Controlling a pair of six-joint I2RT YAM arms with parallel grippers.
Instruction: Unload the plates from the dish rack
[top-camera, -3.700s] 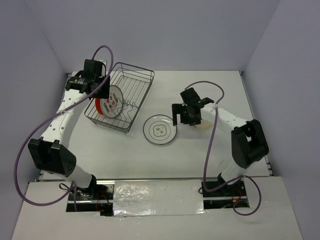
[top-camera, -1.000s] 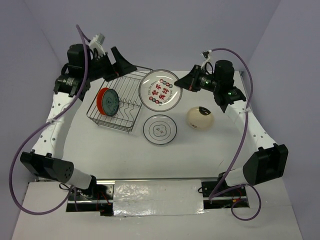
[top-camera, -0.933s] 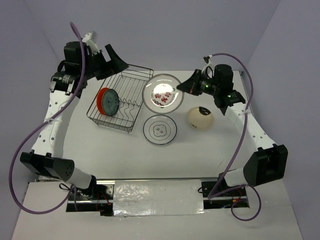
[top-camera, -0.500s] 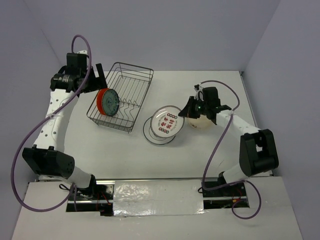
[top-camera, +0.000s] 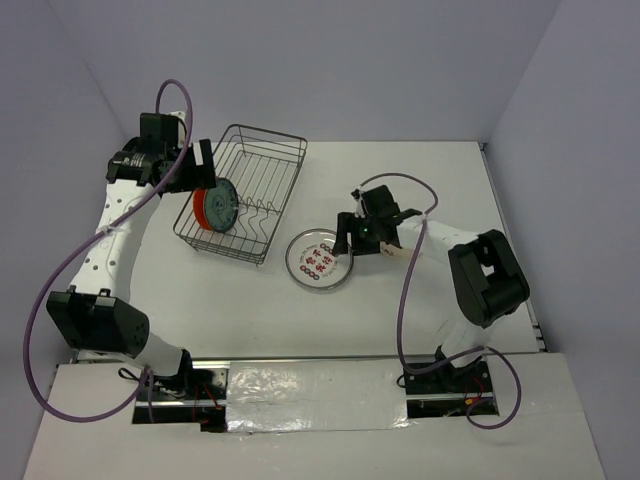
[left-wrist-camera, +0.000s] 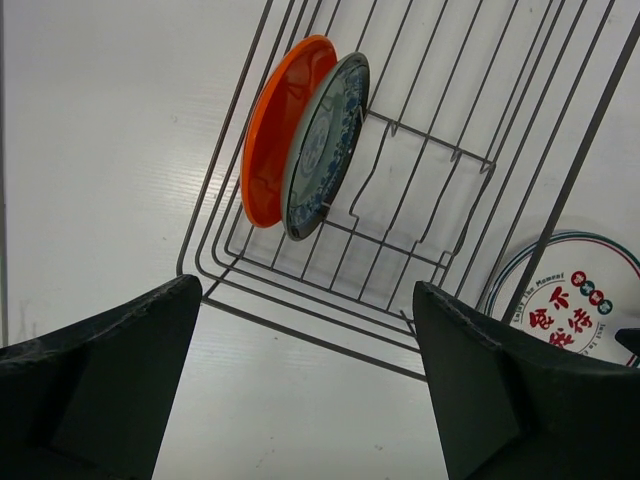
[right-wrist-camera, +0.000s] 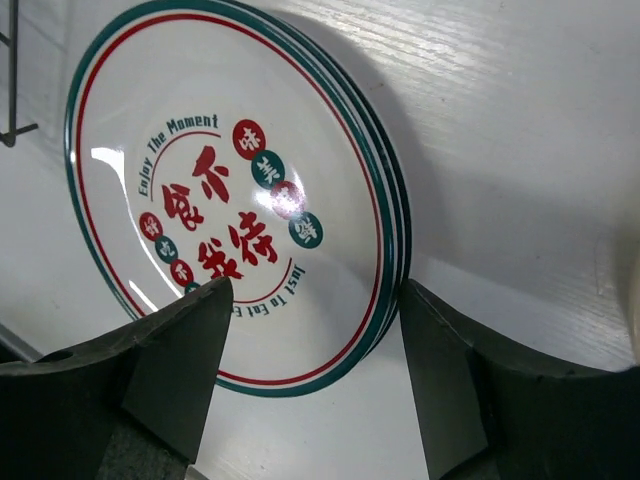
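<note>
The dish rack (top-camera: 262, 180) stands at the back left. An orange plate (top-camera: 203, 208) and a teal patterned plate (top-camera: 222, 206) stand on edge at its near left end. My left gripper (top-camera: 200, 172) is open and empty just above them. In the left wrist view the orange plate (left-wrist-camera: 272, 130) and teal plate (left-wrist-camera: 325, 140) lean together in the rack (left-wrist-camera: 450, 150). A white plate with red characters (top-camera: 317, 262) lies on top of a stack on the table. My right gripper (top-camera: 346, 238) is open at its right rim, the jaws either side of the plate (right-wrist-camera: 230, 200).
A cream dish (top-camera: 394, 253) is mostly hidden under my right arm, just right of the stack. The rack's right half holds only wire dividers. The red-character plate also shows past the rack in the left wrist view (left-wrist-camera: 575, 310). Grey walls close in the table.
My right gripper carried the red-character plate down from beside the rack, laid it on the black-patterned plate and opened. My left gripper came down to the rack's left end.
</note>
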